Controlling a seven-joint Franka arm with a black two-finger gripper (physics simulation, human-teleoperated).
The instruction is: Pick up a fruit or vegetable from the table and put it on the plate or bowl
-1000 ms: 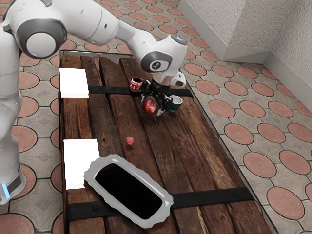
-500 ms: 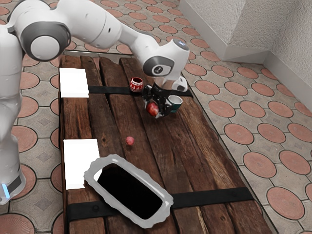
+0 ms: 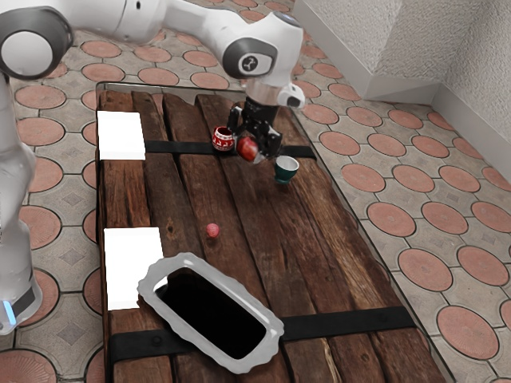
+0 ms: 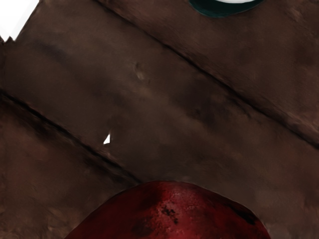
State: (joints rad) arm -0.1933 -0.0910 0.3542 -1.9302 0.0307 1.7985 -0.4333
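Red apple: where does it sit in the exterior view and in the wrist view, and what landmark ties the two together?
Exterior view: red apple held in the claw, between the red can and the green cup.
Wrist view: red apple just under the hand, with planks between it and the cup.
Shared landmark: green cup.

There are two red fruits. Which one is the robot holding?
The bigger red fruit, gripped in the tool beside the red cup. The small red fruit lies on the table, nearer the tray.
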